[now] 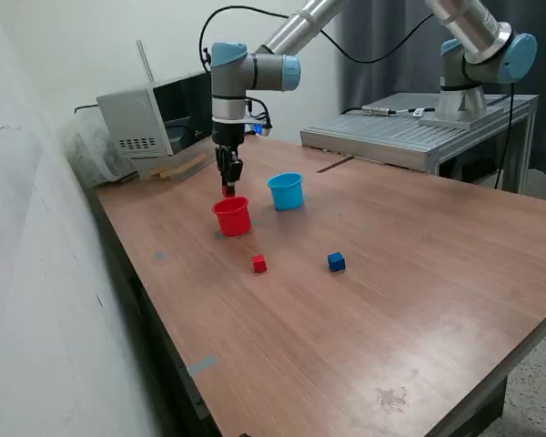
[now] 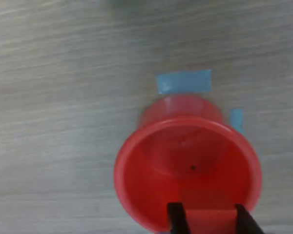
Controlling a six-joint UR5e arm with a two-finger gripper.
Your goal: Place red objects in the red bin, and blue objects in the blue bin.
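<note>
Your gripper [image 1: 228,188] hangs just above the red cup [image 1: 232,217] left of centre in the exterior view, its fingers [image 2: 176,220] clamped on a red cube [image 2: 209,220] directly over the cup's open mouth. You have the light blue cup [image 1: 287,191] just to the right, a second red cube [image 1: 259,264] and a dark blue cube [image 1: 336,262] lower down on the wooden table [image 1: 419,300].
</note>
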